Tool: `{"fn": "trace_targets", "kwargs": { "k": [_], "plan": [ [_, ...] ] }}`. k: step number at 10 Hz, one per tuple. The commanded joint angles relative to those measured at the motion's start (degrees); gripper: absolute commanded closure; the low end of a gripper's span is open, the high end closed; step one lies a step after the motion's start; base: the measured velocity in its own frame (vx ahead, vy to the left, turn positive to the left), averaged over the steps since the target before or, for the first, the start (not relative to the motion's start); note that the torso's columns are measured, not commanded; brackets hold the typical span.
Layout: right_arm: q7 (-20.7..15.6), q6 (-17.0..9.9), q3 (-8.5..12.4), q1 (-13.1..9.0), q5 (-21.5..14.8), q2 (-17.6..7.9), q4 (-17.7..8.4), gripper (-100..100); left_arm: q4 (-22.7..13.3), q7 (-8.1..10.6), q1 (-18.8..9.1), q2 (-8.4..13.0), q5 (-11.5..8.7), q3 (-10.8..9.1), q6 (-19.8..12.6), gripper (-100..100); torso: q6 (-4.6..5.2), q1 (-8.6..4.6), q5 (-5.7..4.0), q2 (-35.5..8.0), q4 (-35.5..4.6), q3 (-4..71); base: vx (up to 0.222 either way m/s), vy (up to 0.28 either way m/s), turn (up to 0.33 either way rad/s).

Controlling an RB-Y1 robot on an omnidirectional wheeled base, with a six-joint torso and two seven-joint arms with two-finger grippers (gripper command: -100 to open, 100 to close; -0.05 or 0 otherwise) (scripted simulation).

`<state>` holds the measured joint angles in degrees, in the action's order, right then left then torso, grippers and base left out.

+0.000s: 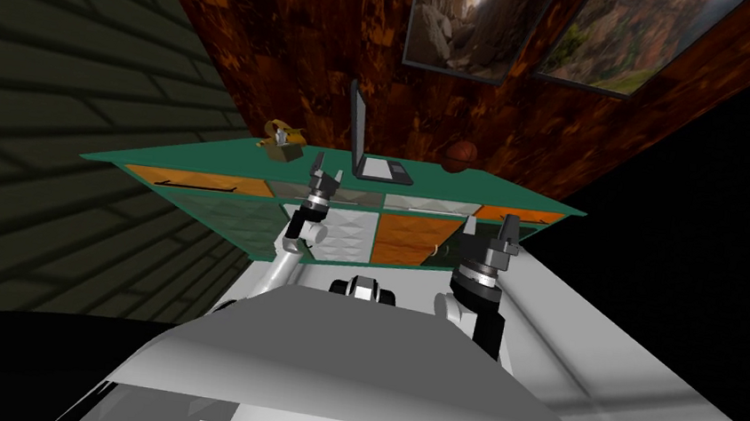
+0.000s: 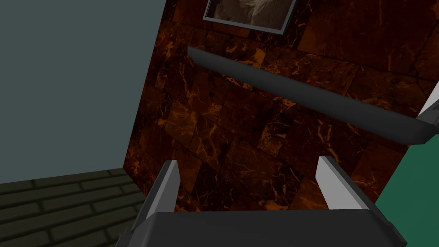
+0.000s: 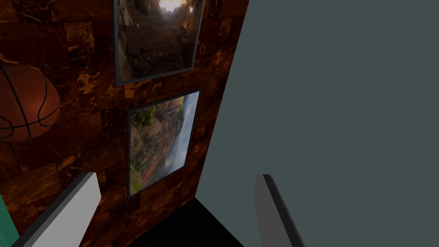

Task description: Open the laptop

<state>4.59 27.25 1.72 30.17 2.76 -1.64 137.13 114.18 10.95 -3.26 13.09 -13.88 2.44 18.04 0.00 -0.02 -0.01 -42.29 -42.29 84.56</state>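
Dim render, dark walls, wide-lens splay at edges, black corners

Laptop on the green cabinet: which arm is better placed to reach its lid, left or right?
Left. The left tool, open, is close beside the laptop, whose lid edge crosses its wrist view. The right tool, also open, hangs lower, before the cabinet front.

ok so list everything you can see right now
laptop: 1, dark, screen upright, on the cabinet top
basketball: 1, orange-brown, on the top, right of the laptop
small object: 1, yellowish, left of the laptop
cabinet: 1, green top, orange and white fronts, at the wall
framed pictures: 2, landscapes, on the brown wall
left gripper: 1, grey, open, near the laptop
right gripper: 1, grey, open, before the cabinet's right part
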Motion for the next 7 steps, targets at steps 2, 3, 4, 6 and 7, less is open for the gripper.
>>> {"fn": "trace_targets", "kwargs": {
  "k": [2, 3, 4, 6, 7],
  "plan": [
    [0.00, 0.00, 0.00, 0.00, 0.00, 0.00, 0.00, 0, -4.19, 3.22, -6.10, 1.76, -1.88, 0.07, -4.07, -100, 0.01, 0.00, 0.00, 0.03, 0.01, 0.02, -0.015, -0.069, 0.026],
    [0.00, 0.00, 0.00, 0.00, 0.00, 0.00, 0.00, 0, -4.19, 3.22, -7.95, 1.76, -1.88, 0.07, -4.07, -100, 0.00, -0.04, 0.00, 0.00, 0.01, 0.00, -0.014, -0.067, 0.023],
    [0.00, 0.00, 0.00, 0.00, 0.00, 0.00, 0.00, 0, -4.19, 3.22, -8.70, 1.76, -1.88, 0.07, -4.07, -100, 0.00, 0.03, 0.01, 0.01, 0.00, 0.00, -0.001, -0.022, -0.002],
    [0.00, 0.00, 0.00, 0.00, 0.00, 0.00, 0.00, 0, -6.43, 4.77, -12.37, 2.55, -2.77, 0.04, -6.05, -100, -0.01, 0.07, 0.04, 0.00, 0.01, 0.00, -0.014, -0.045, 0.035],
    [0.00, 0.00, 0.00, 0.00, 0.00, 0.00, 0.00, 0, -8.79, 6.35, -14.52, 3.35, -3.64, -0.03, -8.11, -100, 0.01, 0.01, 0.00, 0.00, 0.00, 0.00, -0.013, -0.066, 0.035]
  ]
}}
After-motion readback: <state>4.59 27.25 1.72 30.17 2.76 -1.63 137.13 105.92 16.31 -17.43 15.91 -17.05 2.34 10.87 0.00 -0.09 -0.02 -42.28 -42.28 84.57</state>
